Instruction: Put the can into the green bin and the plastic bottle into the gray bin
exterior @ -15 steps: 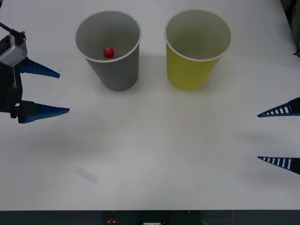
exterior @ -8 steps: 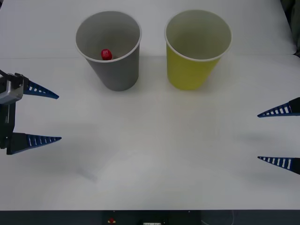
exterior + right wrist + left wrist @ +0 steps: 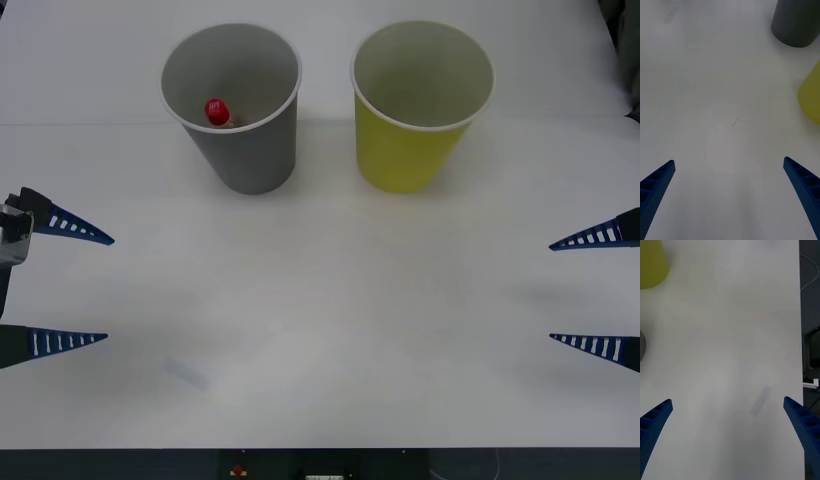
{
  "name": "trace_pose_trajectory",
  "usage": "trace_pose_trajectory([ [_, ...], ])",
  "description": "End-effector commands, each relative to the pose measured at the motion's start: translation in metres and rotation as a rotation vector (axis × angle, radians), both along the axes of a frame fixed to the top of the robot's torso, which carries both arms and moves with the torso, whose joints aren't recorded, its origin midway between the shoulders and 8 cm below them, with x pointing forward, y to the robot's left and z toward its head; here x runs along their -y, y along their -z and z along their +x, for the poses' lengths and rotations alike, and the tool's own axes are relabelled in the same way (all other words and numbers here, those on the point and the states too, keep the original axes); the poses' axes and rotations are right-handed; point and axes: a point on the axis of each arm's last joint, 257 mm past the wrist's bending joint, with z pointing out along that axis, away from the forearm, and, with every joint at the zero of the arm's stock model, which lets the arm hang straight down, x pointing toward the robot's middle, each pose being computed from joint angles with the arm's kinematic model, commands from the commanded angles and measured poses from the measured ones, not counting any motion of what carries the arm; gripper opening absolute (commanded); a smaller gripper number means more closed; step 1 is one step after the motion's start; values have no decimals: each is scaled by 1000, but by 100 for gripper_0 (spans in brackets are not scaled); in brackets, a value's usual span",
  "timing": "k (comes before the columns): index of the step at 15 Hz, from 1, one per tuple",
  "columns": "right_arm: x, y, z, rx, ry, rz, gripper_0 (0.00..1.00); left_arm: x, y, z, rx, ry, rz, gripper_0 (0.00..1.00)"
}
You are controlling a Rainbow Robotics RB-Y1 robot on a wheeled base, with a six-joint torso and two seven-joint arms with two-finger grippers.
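The gray bin [image 3: 250,160] stands at the back left of the white table, and the red cap of the plastic bottle [image 3: 215,110] shows inside it, near its left wall. To its right stands the green bin [image 3: 405,155], yellowish, whose visible inside shows nothing. The can is out of view. My left gripper [image 3: 108,289] is open and holds nothing, raised at the left edge, well in front of the gray bin. At the right edge my right gripper [image 3: 550,292] is also open, with nothing in it. Both wrist views catch the bins' outer walls: gray bin [image 3: 797,22], green bin [image 3: 810,97], green bin [image 3: 651,266].
The white table [image 3: 330,330] spreads wide between the two grippers. A faint smudge [image 3: 187,374] lies on it near the front left. In the left wrist view the table's edge meets a dark floor with cables [image 3: 810,352].
My left gripper has drawn back from beside the gray bin toward the table's front and left edge, still open. The bottle's red cap has shifted left inside the gray bin. The right gripper is unmoved.
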Motion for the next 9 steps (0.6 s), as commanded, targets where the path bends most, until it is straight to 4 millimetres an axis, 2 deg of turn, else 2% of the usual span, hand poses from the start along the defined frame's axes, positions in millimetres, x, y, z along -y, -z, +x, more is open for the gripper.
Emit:
trace_pose_trajectory([
  [1, 0, 0, 0, 0, 0, 0, 100, -3, 1, 2, 10, -4, 11, 100],
  [9, 0, 0, 0, 0, 0, 0, 100, -8, 1, 7, 34, -9, 18, 100],
])
